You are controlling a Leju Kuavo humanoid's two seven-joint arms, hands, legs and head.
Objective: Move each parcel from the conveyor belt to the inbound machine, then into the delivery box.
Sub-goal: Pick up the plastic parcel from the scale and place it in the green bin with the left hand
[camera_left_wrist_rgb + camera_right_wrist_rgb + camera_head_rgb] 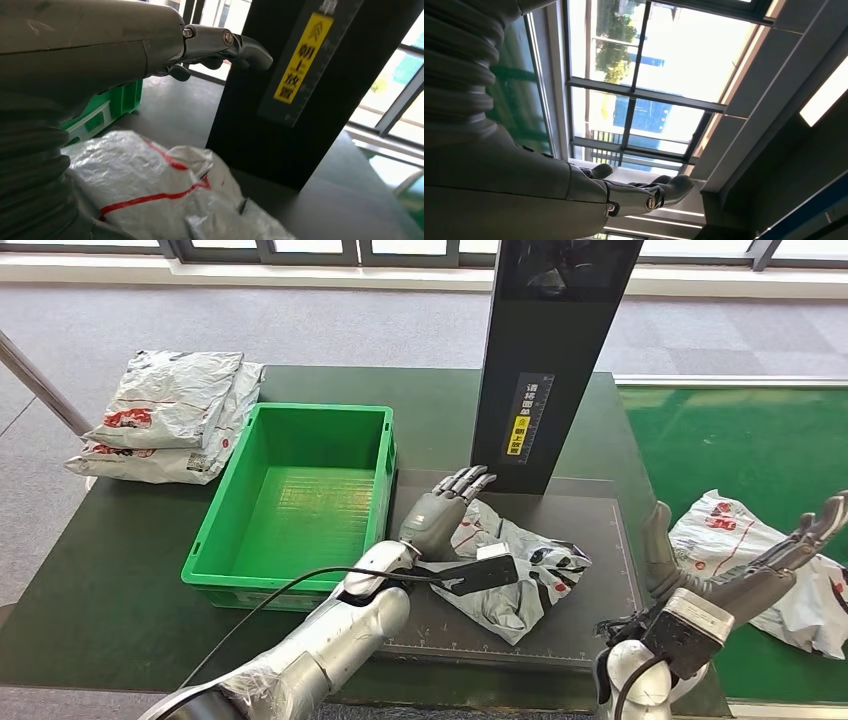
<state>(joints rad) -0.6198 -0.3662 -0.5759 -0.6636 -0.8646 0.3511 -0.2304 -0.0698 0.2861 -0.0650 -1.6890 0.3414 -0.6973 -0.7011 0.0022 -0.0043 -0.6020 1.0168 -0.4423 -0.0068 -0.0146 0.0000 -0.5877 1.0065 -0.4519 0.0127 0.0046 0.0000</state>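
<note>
The left hand [437,515] lay flat, fingers stretched and apart, over the near end of a crumpled grey parcel [520,575] on the dark platform of the inbound machine [600,570]; it gripped nothing, and whether the palm actually pressed the plastic I could not tell. From the left wrist view the fingers [235,47] reached toward the machine's black upright column [300,100], with its yellow label, while the parcel [165,190], marked with red lines, sat bunched just under the wrist.

Off at three o'clock from the platform, the right hand [745,560] was raised with its fingers spread, holding nothing, above the green conveyor belt [740,440]. A second parcel [760,560], white with red print, lay on the belt just behind that hand.

At nine o'clock from the platform stood the green delivery box [215,540], right against the platform's edge. Farther out, at about ten o'clock, a small stack of grey parcels [165,415] rested at the corner of the dark surface [100,570].
</note>
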